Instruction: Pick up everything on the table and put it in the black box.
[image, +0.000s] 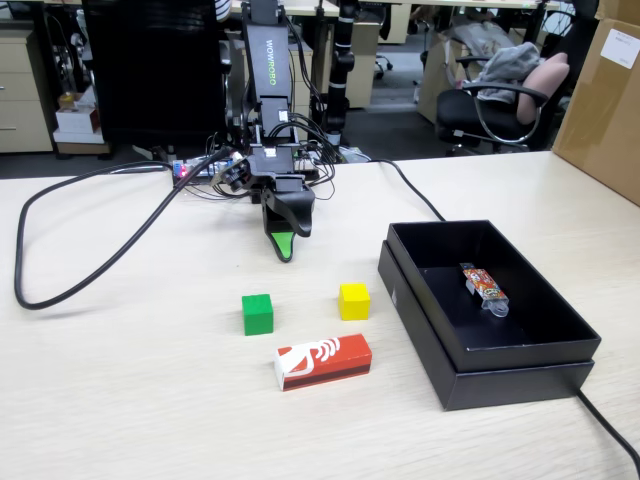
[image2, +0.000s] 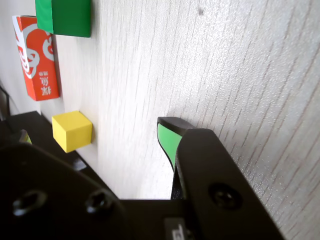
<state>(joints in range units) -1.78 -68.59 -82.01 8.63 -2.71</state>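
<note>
Hanging at upper centre of the fixed view, the gripper (image: 284, 247) points down at the table (image: 120, 380), holding nothing; whether its jaws are parted cannot be told. Green cube (image: 257, 313), yellow cube (image: 354, 300) and red-and-white carton (image: 323, 361) lie at centre, left of the black box (image: 520, 375).

In the wrist view, the green cube (image2: 64, 17) is cut off by the top edge, and the red-and-white carton (image2: 36, 57) has only a corner hidden behind it. The tool (image2: 169, 140) shows only one green-faced tip, the other jaw lost behind its black body, so its state cannot be told. In the fixed view, the wrapped candy (image: 484, 286) inside the black box (image: 520, 380) is too small to read.
</note>
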